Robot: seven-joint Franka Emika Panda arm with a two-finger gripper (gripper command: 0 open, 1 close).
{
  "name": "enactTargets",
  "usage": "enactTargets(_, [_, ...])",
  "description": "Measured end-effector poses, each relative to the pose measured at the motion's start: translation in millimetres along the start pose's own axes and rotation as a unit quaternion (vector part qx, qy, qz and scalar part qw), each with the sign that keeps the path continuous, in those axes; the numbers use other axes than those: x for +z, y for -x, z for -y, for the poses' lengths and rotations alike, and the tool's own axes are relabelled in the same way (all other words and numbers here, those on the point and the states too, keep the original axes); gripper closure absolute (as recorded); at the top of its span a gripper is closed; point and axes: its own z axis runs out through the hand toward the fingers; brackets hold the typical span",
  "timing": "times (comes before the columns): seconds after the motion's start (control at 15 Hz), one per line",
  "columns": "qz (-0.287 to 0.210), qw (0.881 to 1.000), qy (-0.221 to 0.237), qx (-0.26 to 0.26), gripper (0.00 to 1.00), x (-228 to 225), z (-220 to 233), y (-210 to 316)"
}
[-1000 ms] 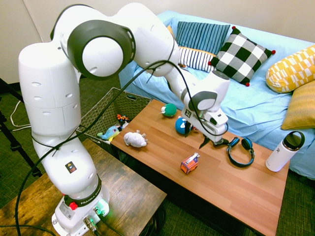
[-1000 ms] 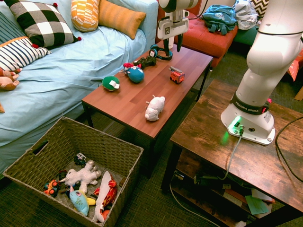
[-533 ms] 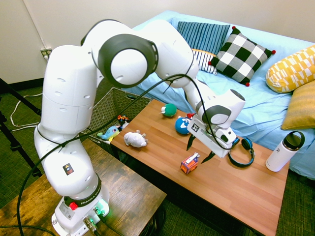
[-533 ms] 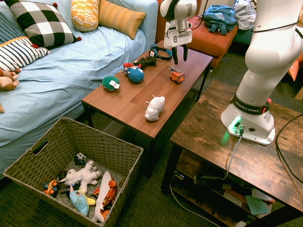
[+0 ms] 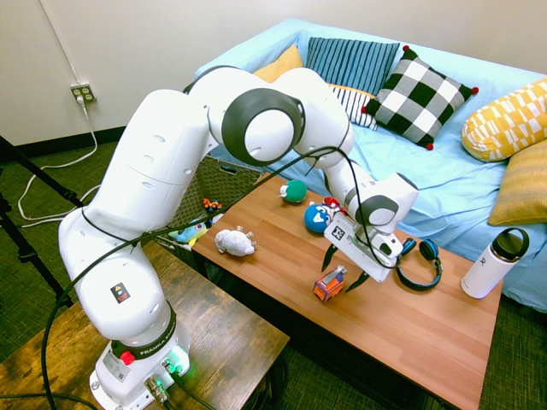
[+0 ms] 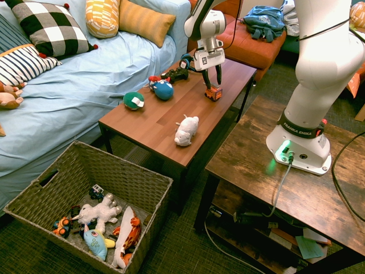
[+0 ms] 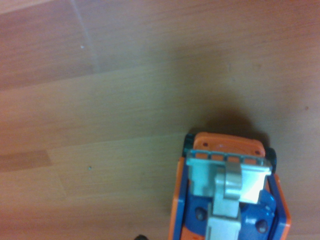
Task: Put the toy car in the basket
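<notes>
1. One toy car (image 5: 329, 284) sits on the wood bench (image 5: 396, 322).
2. One pincer (image 5: 345, 271) is wide open. Its tips come down around the toy car, near its top; I can't tell if they touch it.
3. One big basket (image 6: 122, 175) stands on the floor, well apart from the car.
4. Also on the bench: one white stuffed animal (image 6: 186, 131), one green toy (image 6: 133, 100), one blue-and-red plush (image 6: 163, 89), one pair of headphones (image 5: 419, 265), one bottle (image 5: 493, 263).
</notes>
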Motion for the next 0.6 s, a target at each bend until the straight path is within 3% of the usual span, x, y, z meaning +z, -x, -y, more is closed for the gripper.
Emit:
enactTargets(0.2, [0.008,1.0,0.011,-0.005,0.0,2,13,-1])
enactTargets(0.27, [0.01,1.0,0.014,-0.008,1.0,3,18,-1])
enactTargets(0.6, [0.012,1.0,0.023,-0.011,1.0,9,29,-6])
